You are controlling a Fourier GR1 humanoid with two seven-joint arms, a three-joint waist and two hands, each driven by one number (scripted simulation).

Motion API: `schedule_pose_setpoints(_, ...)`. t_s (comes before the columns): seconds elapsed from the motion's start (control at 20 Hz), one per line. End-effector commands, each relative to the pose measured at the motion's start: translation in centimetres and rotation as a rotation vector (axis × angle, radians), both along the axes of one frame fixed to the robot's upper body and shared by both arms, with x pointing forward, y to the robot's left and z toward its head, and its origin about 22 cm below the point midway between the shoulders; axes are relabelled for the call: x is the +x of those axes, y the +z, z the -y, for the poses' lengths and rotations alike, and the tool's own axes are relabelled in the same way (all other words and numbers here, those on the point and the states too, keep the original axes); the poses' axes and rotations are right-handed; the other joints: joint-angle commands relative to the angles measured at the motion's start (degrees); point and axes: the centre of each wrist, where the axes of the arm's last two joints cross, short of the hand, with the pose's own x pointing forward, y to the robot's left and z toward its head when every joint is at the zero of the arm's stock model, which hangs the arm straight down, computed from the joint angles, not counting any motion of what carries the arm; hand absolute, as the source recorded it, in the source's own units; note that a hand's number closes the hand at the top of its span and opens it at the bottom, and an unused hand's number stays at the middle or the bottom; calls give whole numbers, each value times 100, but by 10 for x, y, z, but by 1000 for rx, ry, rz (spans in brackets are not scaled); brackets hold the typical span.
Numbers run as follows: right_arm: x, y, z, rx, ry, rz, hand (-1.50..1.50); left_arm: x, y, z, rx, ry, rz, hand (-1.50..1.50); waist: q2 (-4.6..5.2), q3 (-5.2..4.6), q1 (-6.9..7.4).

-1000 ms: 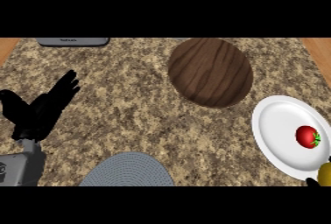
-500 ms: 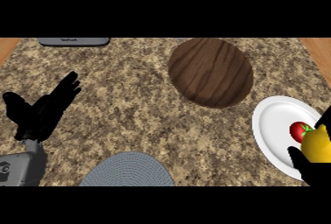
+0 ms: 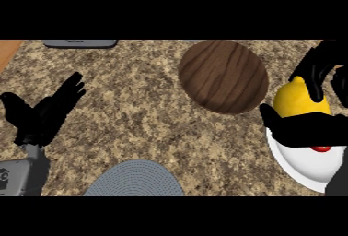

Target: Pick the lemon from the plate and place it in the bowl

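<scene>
Where our right hand [image 3: 306, 129] curls fingers [image 3: 315, 76] round the lemon [image 3: 298, 99], we list the bowl [image 3: 222, 76] just left of it

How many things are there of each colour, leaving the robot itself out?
Brown: 1, bowl
Yellow: 1, lemon
White: 1, plate
Red: 1, fruit
Grey: 2, disc, slab
Total: 6
</scene>
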Motion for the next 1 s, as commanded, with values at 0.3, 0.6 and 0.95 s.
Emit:
schedule_pose_setpoints(0.3, 83, 14, -41, 12, -123, -27, 150, 8, 0, 15, 10, -22, 3, 0, 46, 11, 43)
schedule_pose_setpoints(0.6, 137, -16, -23, 19, -183, -38, 150, 2, -3, 6, -1, -7, 12, 0, 67, 13, 86)
schedule_pose_setpoints(0.95, 187, -75, -11, 57, -211, -60, 150, -5, -4, 5, 9, -20, 14, 0, 83, 14, 137)
